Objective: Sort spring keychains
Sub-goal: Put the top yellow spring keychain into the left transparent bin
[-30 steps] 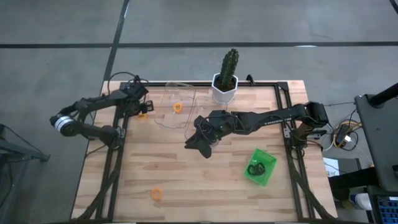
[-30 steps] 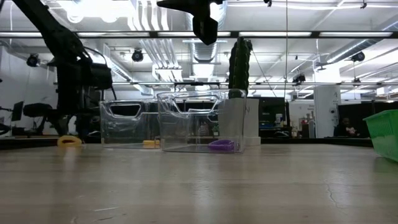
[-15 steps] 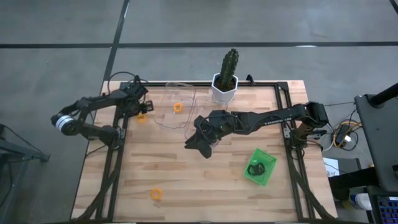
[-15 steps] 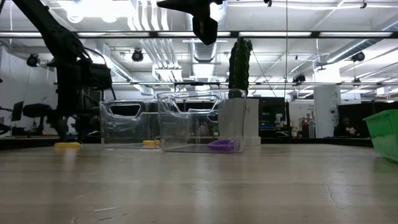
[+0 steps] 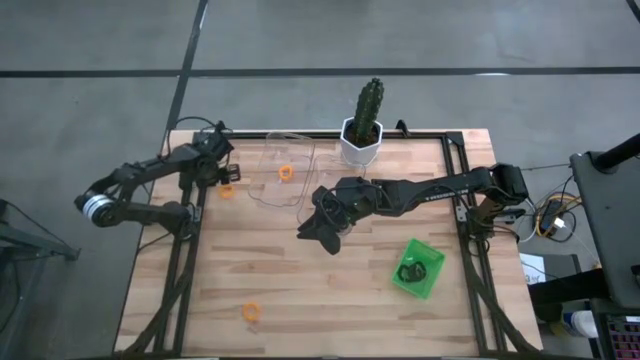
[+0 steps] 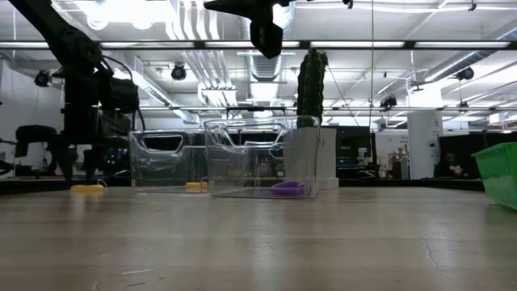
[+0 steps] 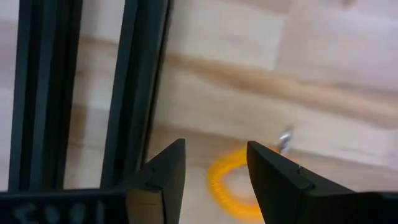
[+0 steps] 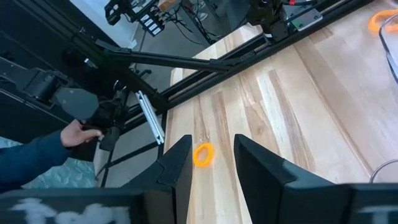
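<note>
Wood-plank table (image 5: 300, 290), far-left corner: left gripper (image 7: 214, 180), jaws parted and empty, hovers over an orange spring keychain (image 7: 227, 186) lying beside the black frame rail (image 7: 134, 87); best to descend straight, clear of that rail. Right gripper (image 8: 208, 158), open and empty, hangs mid-table near clear trays (image 5: 290, 175).

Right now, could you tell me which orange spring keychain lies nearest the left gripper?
The orange spring keychain on bare wood by the table's left rail, right at the left gripper; the others lie farther off.
</note>
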